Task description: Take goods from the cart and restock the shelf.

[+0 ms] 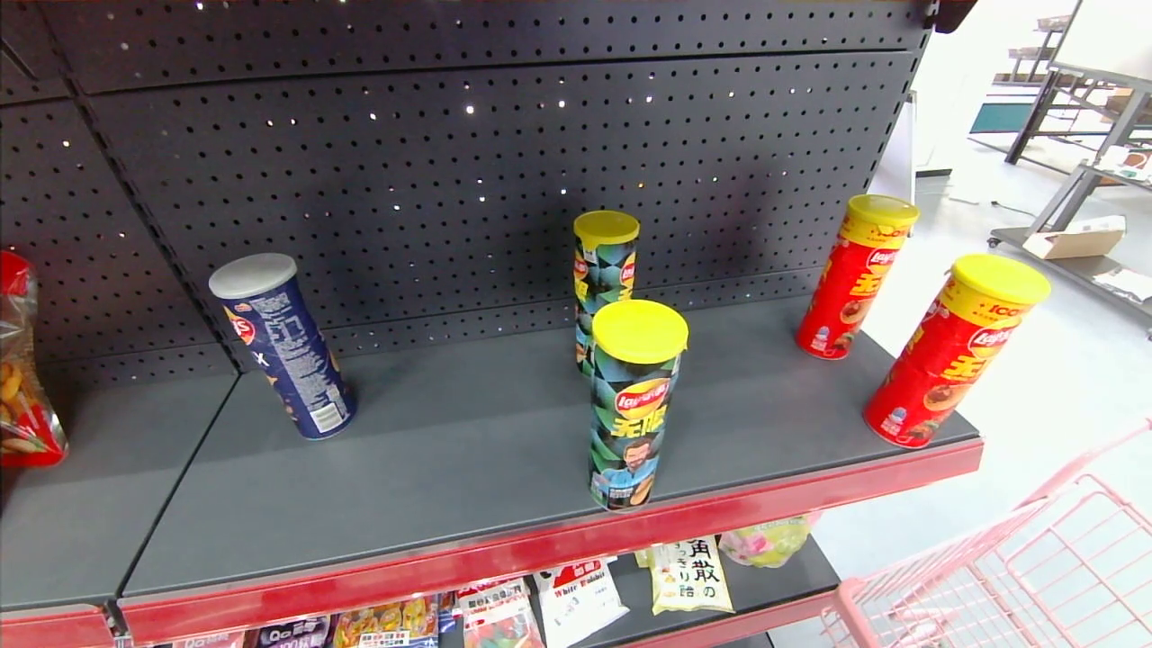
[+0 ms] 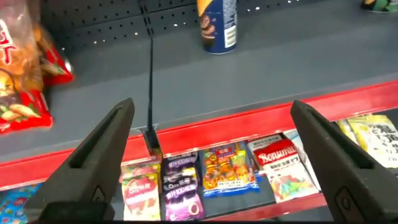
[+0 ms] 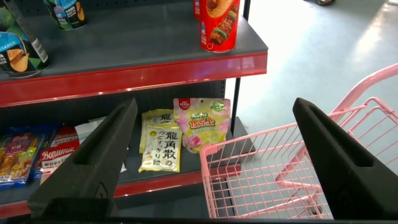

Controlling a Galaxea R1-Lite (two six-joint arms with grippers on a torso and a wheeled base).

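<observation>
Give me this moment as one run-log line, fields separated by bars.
shelf: blue can, two green cans, two red cans standing | cart: right of shelf | left end effector: open | right end effector: open

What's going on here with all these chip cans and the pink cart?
A robot is restocking a shelf from a pink cart. Right now its left hand and right hand are both open and hold nothing, poised before the shelf's red front edge. Five chip cans stand on the shelf: a blue can at the left, two green cans in the middle, two red cans at the right. The cart sits low at the robot's right.
</observation>
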